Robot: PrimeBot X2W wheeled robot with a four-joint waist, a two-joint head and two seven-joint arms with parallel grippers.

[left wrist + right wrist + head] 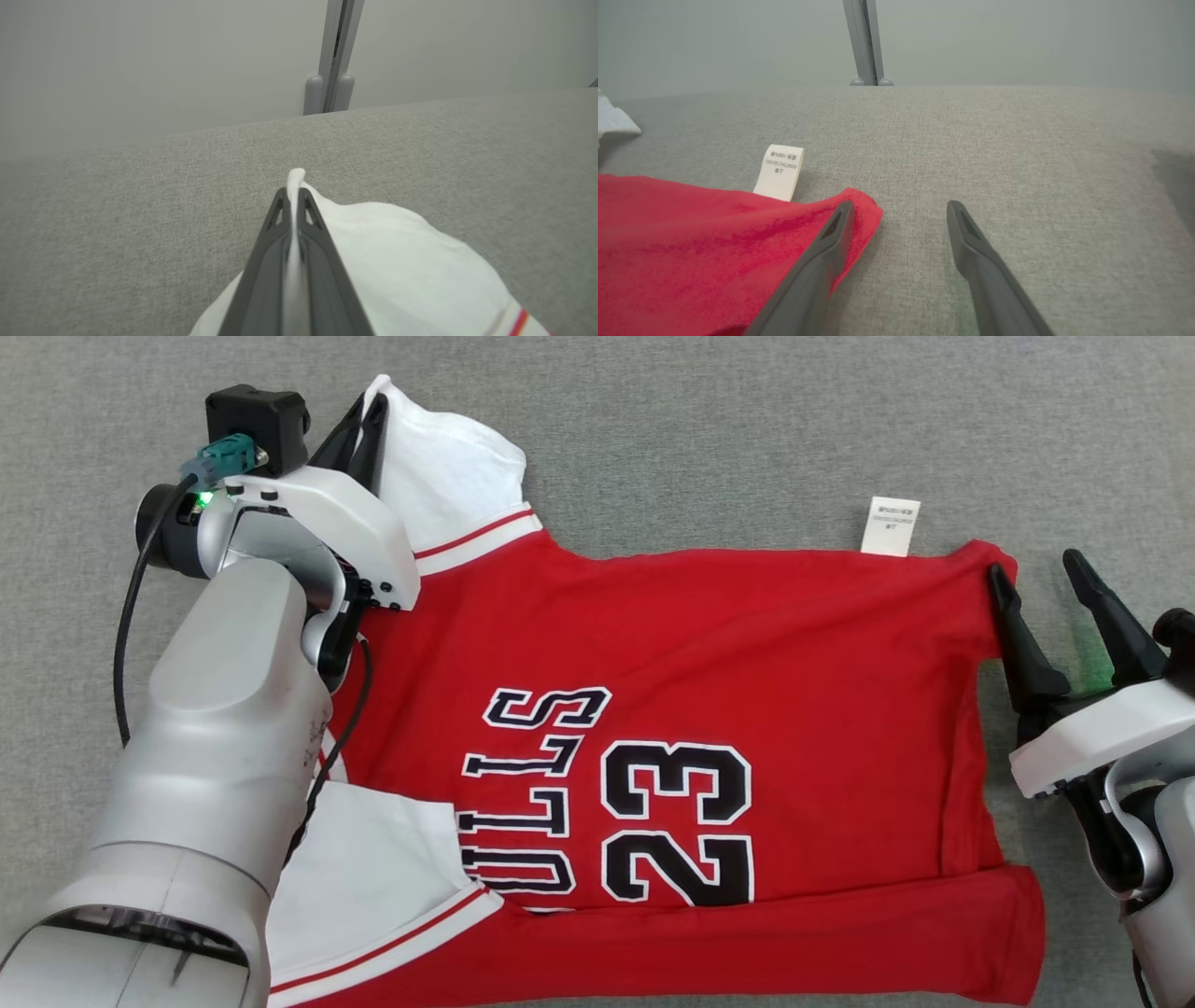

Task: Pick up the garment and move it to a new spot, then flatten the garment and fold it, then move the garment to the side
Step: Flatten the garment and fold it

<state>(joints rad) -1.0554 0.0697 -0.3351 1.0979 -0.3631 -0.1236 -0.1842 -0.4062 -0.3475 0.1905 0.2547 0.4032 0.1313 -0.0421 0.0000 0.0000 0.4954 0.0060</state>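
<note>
— On the grey surface [747,420]: item?
— Garment [747,653]: red jersey, white-sleeved, black "23", lying flat. My left gripper [372,411] clamps one sleeve [397,242]; my right gripper [1036,569] gapes at its corner.

Head camera looked steeply down on the jersey [709,644]. Both wrist cameras sat low and close, facing the wall [140,60]. Head and right wrist shared the care label [779,172].
</note>
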